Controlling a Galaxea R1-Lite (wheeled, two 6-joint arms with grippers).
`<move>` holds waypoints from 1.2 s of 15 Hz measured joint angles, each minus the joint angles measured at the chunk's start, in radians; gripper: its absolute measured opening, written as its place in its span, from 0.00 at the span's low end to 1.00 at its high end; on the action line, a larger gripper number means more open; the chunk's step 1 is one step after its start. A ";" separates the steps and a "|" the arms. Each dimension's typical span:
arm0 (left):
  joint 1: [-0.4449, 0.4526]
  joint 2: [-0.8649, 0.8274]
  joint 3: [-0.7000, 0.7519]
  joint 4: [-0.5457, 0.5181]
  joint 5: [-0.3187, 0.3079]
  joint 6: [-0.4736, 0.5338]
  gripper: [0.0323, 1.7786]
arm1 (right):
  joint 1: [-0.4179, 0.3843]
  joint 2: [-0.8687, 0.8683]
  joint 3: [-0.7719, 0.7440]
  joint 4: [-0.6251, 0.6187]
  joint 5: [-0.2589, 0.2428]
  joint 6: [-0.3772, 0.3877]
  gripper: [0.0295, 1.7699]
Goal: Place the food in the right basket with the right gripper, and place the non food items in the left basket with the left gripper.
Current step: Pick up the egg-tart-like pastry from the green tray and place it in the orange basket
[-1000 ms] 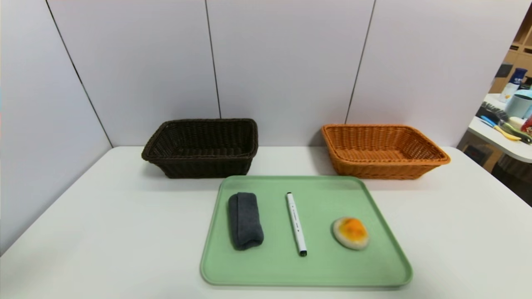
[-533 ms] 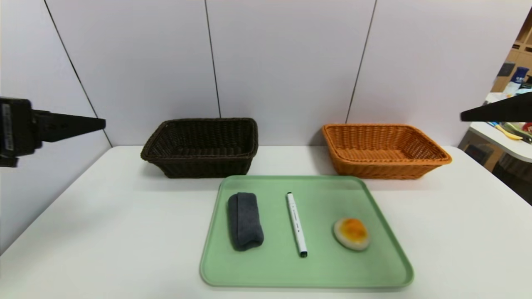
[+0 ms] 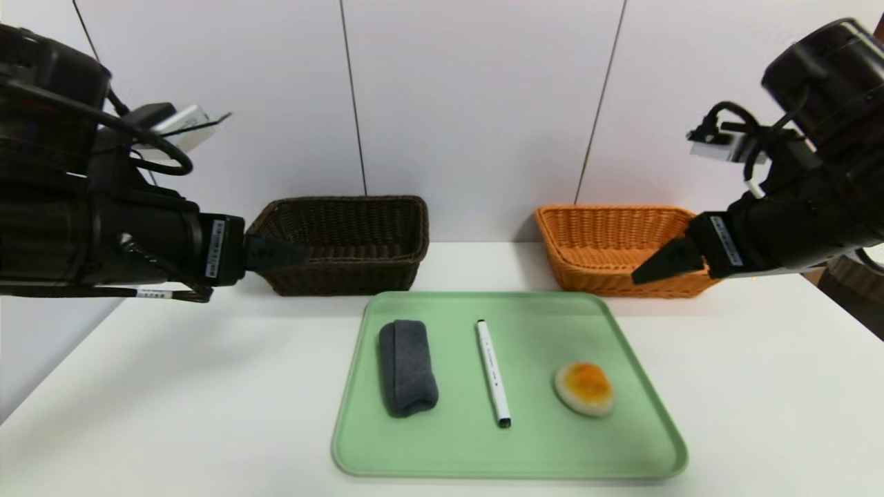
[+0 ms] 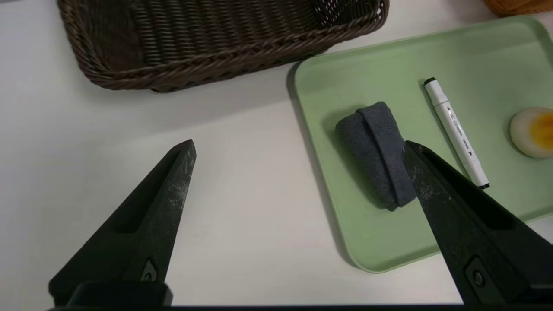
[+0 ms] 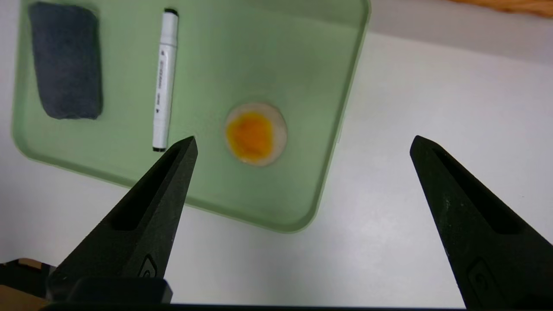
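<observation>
Above the white table (image 3: 173, 386), at nine o'clock in the head view, the left gripper (image 3: 290, 252) hangs with its two fingers spread wide apart and nothing between them, its tip in front of the brown basket (image 3: 345, 235). At three o'clock the right gripper (image 3: 652, 268) hangs the same way, two fingers wide apart and holding nothing, its tip in front of the orange basket (image 3: 608, 241). Both grippers are off the table and clear of every item. Two baskets stand at the back, brown at eleven o'clock and orange at one o'clock, well apart from each other. Just in front of them, toward six o'clock, lies one green tray (image 3: 525, 455). Three things rest on it in a row, apart from one another: one folded grey cloth (image 3: 407, 367) on the nine o'clock side, one white marker (image 3: 492, 371) in the middle with its length running from twelve to six, and one round orange-topped piece of food (image 3: 584, 388) on the three o'clock side.
</observation>
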 joint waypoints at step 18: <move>-0.087 0.057 0.022 0.033 0.028 -0.020 0.95 | 0.200 0.308 -0.004 0.143 -0.091 0.174 0.96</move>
